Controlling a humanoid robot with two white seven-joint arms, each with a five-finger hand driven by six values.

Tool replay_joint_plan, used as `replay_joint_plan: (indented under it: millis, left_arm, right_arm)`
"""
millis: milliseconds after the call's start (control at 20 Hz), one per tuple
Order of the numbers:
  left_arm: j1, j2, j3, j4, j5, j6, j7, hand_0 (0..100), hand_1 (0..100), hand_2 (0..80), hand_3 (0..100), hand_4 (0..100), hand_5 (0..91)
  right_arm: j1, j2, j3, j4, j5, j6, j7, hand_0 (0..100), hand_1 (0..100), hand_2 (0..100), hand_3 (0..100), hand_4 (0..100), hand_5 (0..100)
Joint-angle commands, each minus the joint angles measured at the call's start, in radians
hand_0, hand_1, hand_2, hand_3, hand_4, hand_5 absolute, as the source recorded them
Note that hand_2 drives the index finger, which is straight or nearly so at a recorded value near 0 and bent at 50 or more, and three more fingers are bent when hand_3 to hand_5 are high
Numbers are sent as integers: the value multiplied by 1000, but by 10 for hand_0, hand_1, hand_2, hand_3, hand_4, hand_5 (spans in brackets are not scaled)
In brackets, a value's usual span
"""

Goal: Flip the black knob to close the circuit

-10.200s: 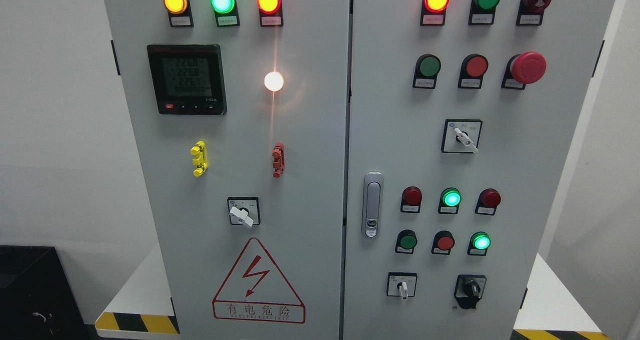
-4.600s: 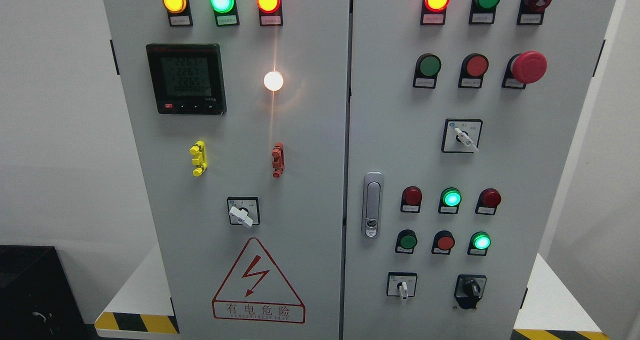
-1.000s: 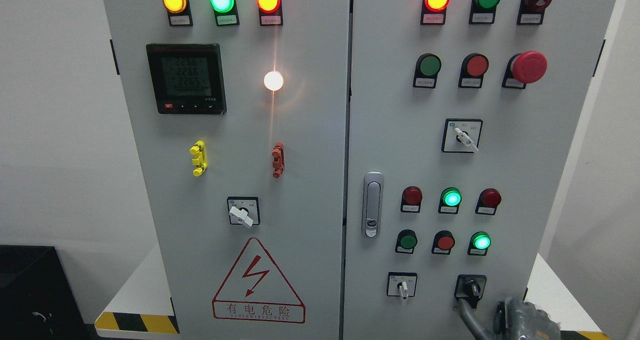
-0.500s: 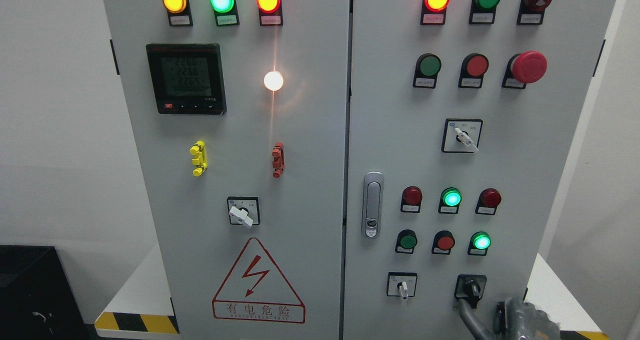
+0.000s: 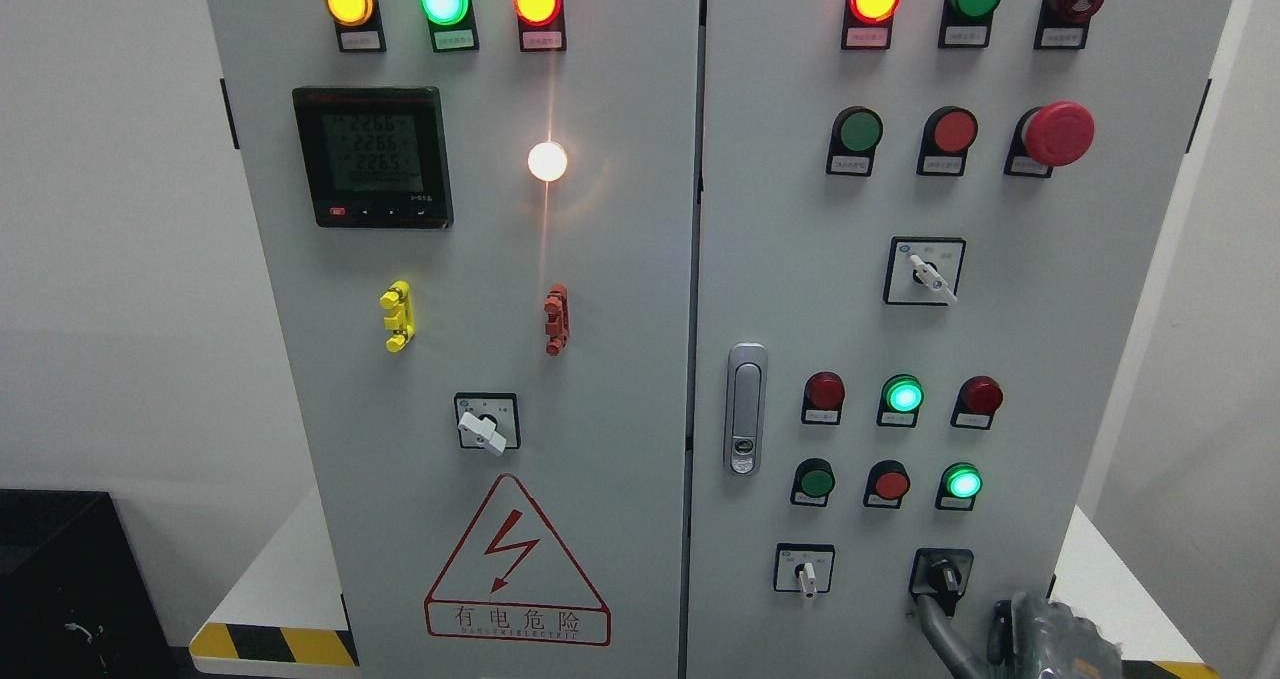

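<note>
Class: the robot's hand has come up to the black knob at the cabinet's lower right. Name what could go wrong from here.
1. The right hand shows only at the frame's bottom edge; one finger reaches the black knob, so it may slip rather than turn it.
2. The white-handled selector sits just left; a sideways drift could nudge it.
</note>
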Motion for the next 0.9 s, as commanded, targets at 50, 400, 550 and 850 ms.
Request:
replay_joint_plan:
  millis: [50, 400, 550, 850]
  left_arm:
    - [23, 0, 0, -29, 0, 0, -1, 120, 556, 0, 0, 0, 0]
    - [23, 0, 0, -29, 0, 0, -1, 120, 556, 0, 0, 0, 0]
    - [21, 0, 0, -29, 0, 0, -1, 120, 556, 0, 0, 0, 0]
    - [21, 0, 0, -29, 0, 0, -1, 120, 556, 0, 0, 0, 0]
  right_arm:
    - [-1, 0, -40, 0, -3, 2, 1, 0, 0, 913, 1000, 1000, 1000]
    - [-2, -2, -41, -2, -6, 0, 1, 0, 0, 913, 1000, 1000, 1000]
    - [-7, 0, -41, 0, -6, 0, 1, 0, 0, 913, 1000, 1000, 1000]
    - [-10, 0, -41, 0, -6, 0, -1, 0, 0, 912, 1000, 1000, 1000]
